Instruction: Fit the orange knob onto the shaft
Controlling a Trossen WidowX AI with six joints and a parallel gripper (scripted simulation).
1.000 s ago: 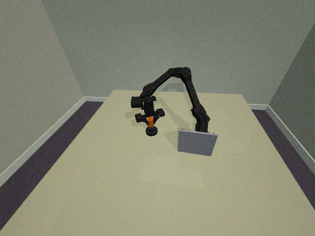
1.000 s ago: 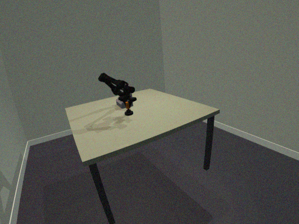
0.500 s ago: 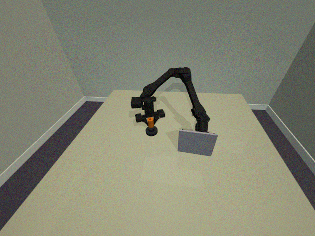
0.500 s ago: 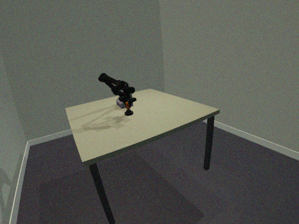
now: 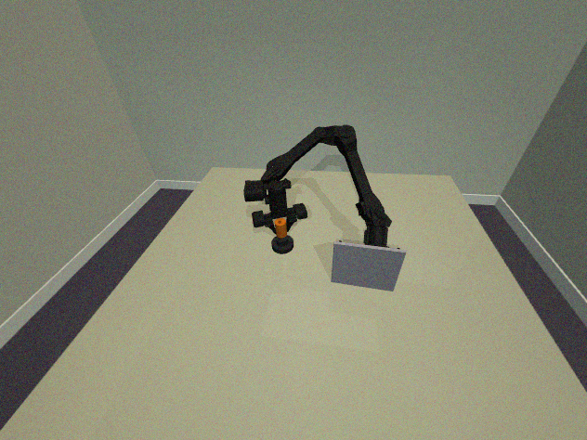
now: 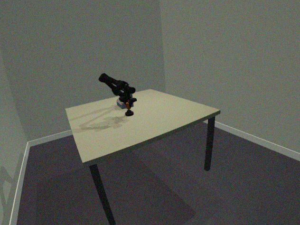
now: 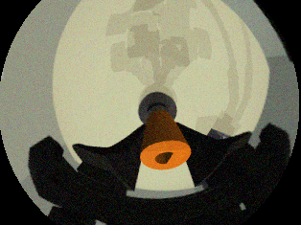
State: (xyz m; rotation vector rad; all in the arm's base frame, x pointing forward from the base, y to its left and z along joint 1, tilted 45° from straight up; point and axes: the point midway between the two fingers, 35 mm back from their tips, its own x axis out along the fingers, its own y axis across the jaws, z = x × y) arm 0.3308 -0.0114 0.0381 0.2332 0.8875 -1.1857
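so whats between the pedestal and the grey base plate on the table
Only bare table, as the top view shows: nothing stands between the round pedestal and the grey base plate. The gripper holds the orange knob above the pedestal.

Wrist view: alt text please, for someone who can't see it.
An orange knob, its D-shaped hole facing the camera, is held between the gripper's dark fingers, directly above the round pedestal. Beyond lies the beige table, crossed by the arm's shadow.
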